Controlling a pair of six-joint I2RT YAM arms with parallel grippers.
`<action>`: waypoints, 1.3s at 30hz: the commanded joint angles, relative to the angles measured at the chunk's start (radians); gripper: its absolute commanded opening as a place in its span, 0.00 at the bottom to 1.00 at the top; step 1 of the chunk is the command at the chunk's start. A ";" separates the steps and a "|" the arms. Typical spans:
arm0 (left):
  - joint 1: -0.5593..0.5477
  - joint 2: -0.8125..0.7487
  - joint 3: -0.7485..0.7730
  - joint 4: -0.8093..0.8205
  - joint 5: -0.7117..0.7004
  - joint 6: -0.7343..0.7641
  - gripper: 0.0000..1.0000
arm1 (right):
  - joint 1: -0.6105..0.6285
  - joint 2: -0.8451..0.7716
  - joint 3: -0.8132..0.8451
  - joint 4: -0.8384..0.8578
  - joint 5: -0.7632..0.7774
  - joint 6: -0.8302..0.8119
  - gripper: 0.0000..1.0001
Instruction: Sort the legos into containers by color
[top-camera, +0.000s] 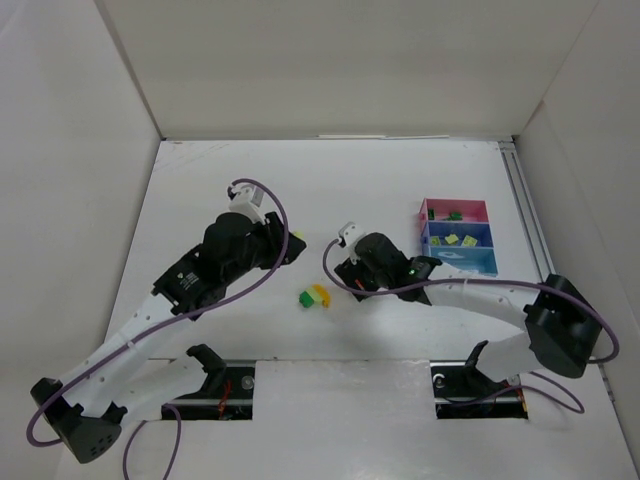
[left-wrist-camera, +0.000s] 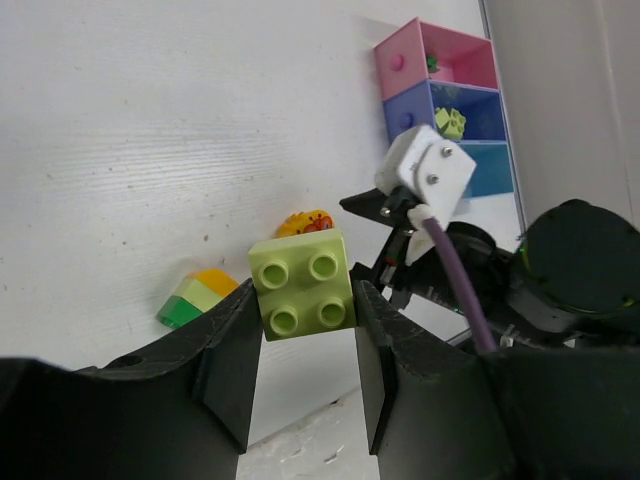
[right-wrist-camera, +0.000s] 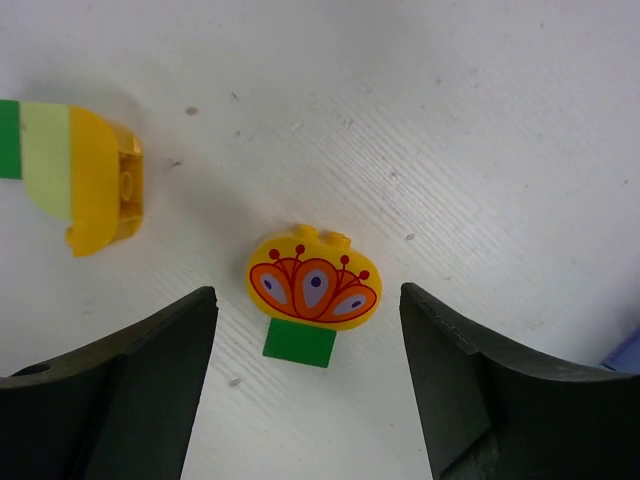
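white counter (top-camera: 400, 180), trays (top-camera: 424, 226) at its right. left tool (left-wrist-camera: 305, 340) pinching a pale green brick (left-wrist-camera: 303, 284) by flat sides; right tool (right-wrist-camera: 305, 310) spread above a yellow flowered piece (right-wrist-camera: 312, 280) lying mid-counter. probably light, hard, slick: best squeezed across flat faces.

I count three trays joined in one row (top-camera: 456, 237): one pink tray (top-camera: 470, 207), one dark blue tray (top-camera: 482, 232) and one light blue tray (top-camera: 478, 262). The pink tray holds one dark green brick (top-camera: 453, 214) for certain; a second speck is too small to tell. The dark blue tray holds three pale yellow-green bricks (top-camera: 450, 239) (top-camera: 467, 241).

Left of the row there is one clump (top-camera: 315, 296) of three bricks. Nearer the row is one pair, a round orange piece (right-wrist-camera: 312, 283) on a green brick (right-wrist-camera: 299, 343). There are two grippers. The left gripper (left-wrist-camera: 305, 300) pinches one four-stud pale brick (left-wrist-camera: 303, 292), and the right gripper (right-wrist-camera: 305, 320) carries none.
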 joint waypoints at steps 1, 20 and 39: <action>0.002 -0.004 0.061 0.041 0.036 -0.032 0.21 | 0.001 -0.075 0.011 0.024 -0.018 -0.031 0.79; 0.263 0.044 -0.135 0.749 0.951 -0.325 0.21 | 0.001 -0.754 -0.184 0.579 -0.392 -0.244 0.84; 0.263 -0.026 -0.088 0.658 0.924 -0.266 0.21 | 0.001 -0.438 0.037 0.668 -0.581 -0.367 0.88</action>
